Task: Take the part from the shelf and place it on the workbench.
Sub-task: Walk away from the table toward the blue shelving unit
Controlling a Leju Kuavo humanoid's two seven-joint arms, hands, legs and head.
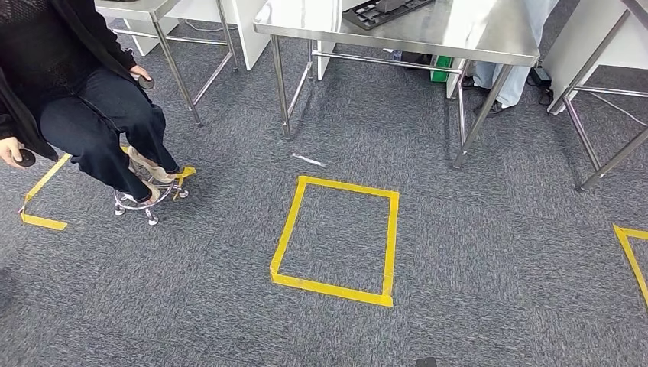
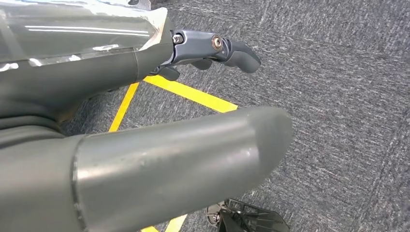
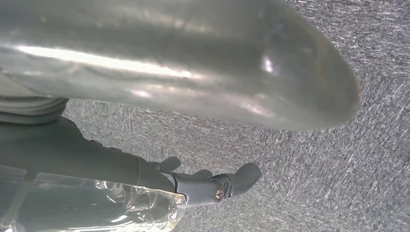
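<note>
1. Grey, and hanging over carpet, the left hand (image 2: 145, 145) appears in the left wrist view with its thick thumb stretched forward and its darker fingers (image 2: 227, 48) extended beyond a glossy cover; the fingers are spread from the thumb and nothing lies between them.
2. In the right wrist view the right hand (image 3: 193, 72) looks much the same: a broad grey thumb, dark fingers (image 3: 232, 181) reaching out apart from it, and nothing held.
3. Under the left hand run strips of yellow tape (image 2: 193, 94) on the grey carpet (image 2: 338, 121).
4. From the head view, a square of yellow floor tape (image 1: 336, 238) sits on the carpet in the middle of the picture, with another taped corner (image 1: 633, 252) at the right edge and a further one (image 1: 38, 200) at the left.
5. A small white scrap (image 1: 308, 160) lies on the carpet between the square and the table legs.
6. Beyond the square stands a stainless-steel surface (image 1: 458, 34) on metal legs, carrying a dark, slotted, tray-like part (image 1: 382, 11) at its far edge; I cannot tell whether this is the task's part.
7. More steel-legged tables stand to the far left (image 1: 153, 8) and far right (image 1: 604, 92).
8. At left a person in dark clothing (image 1: 84, 99) sits on a wheeled stool (image 1: 145, 200), holding a small dark object in each hand.
9. Behind the middle surface, another person's light trouser legs (image 1: 512, 76) and a green item (image 1: 442, 67) show near the floor.
</note>
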